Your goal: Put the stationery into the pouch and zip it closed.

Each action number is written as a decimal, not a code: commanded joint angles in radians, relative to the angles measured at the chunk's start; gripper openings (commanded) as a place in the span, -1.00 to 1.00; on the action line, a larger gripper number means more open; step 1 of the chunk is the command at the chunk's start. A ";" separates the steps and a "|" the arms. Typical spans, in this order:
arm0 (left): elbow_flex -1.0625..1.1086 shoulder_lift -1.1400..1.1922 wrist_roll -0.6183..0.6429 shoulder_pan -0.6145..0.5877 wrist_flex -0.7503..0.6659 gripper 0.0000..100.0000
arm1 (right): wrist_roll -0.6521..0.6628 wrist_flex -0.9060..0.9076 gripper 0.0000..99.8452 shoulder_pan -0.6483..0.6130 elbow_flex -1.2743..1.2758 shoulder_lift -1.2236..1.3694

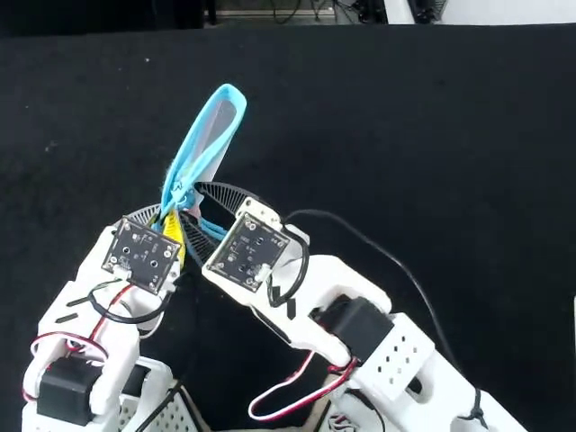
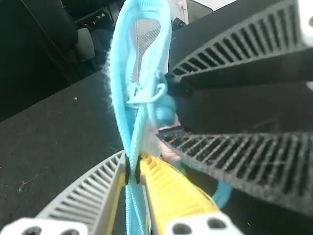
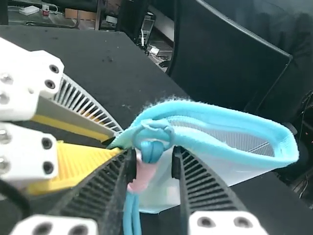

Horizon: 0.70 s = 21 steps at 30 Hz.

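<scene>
The pouch (image 1: 205, 135) is up off the black tabletop (image 1: 432, 135), held by the left arm at the near left of the scene. Its pale blue body slants away toward the far side, and the blue-edged mouth gapes in a long loop with white mesh showing inside.

The left gripper (image 1: 175, 221) is at the pouch's near end. In its wrist view the grey and yellow fingers (image 2: 161, 191) are pinched tight on the blue edge of the pouch (image 2: 120, 88), with no gap left between them.

Just beside it, the right gripper (image 1: 187, 205) comes in from the right. Its black ribbed fingers (image 3: 112, 181) are part open around the zip pull (image 3: 152, 147), a knotted blue cord at the corner of the pouch (image 3: 230, 147). A pink tab (image 3: 141, 178) hangs below the knot against one finger, and blue cord trails down between the fingers.

The two grippers are almost touching, with the right gripper (image 2: 165, 105) and its zip pull (image 2: 164, 110) right beside the left one's fingertips.
</scene>
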 commanded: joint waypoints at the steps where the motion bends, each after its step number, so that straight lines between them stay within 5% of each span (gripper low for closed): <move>1: 0.013 -0.002 -0.003 0.007 0.012 -0.94 | -0.009 -0.037 -0.75 -0.017 -0.082 0.007; 21: 0.018 -0.002 -0.003 0.007 0.011 -0.94 | -0.098 -0.049 -0.75 -0.018 -0.105 -0.001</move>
